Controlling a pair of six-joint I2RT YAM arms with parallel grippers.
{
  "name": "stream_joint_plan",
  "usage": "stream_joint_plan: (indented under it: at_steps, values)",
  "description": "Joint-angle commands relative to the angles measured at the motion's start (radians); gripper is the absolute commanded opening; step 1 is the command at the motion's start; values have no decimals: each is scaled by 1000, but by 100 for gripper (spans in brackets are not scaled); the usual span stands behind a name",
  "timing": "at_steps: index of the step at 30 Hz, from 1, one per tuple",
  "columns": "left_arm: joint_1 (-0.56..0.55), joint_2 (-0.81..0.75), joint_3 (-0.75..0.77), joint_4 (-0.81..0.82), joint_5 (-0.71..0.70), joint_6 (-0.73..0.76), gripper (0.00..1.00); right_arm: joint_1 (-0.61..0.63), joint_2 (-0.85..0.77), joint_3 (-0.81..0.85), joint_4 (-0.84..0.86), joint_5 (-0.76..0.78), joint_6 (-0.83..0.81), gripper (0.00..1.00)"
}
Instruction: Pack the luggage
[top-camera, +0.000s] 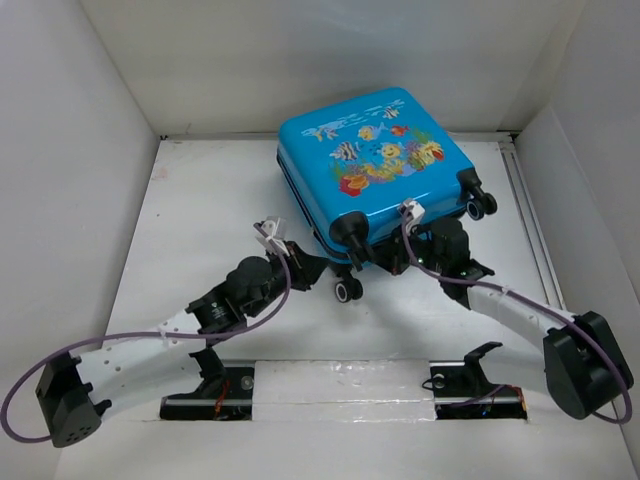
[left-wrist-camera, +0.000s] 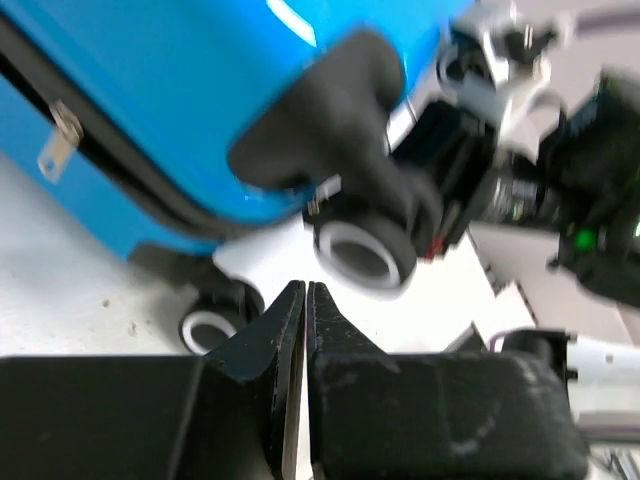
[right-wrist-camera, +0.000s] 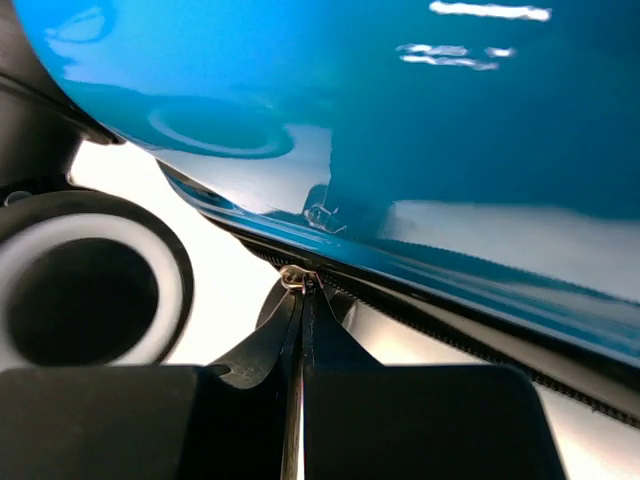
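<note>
My right gripper (right-wrist-camera: 302, 288) is pressed together on the small metal zipper pull (right-wrist-camera: 293, 277) at the seam of the luggage (top-camera: 372, 160). My left gripper (left-wrist-camera: 305, 292) is closed on nothing, just in front of a wheel (left-wrist-camera: 362, 252). The luggage lies fish-face up at the far middle of the table (top-camera: 200, 200), wheeled end toward the arm bases, shells brought together. I judge loading done and zipping in hand. How much seam is fastened I cannot tell. The contents are hidden, the far seam is out of view, and the left wrist view is blurred.
</note>
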Motion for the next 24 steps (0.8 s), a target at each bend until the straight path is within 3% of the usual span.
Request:
stream_joint_plan:
  at_steps: [1, 6, 13, 20, 23, 24]
  values:
    - [2, 27, 56, 59, 94, 35, 1, -59, 10, 131, 94, -12, -29, 0]
    - [2, 200, 153, 165, 217, 55, 1, -101, 24, 139, 55, -47, -56, 0]
    - [2, 386, 231, 271, 245, 55, 1, -44, -43, 41, 107, -6, 8, 0]
    - [2, 429, 251, 273, 236, 55, 1, -9, -106, 12, 135, 36, 60, 0]
    - [2, 477, 251, 322, 210, 43, 1, 66, -144, -52, 259, 112, 176, 0]
    - [2, 506, 251, 342, 199, 34, 1, 130, -155, -83, 306, 211, 215, 0]
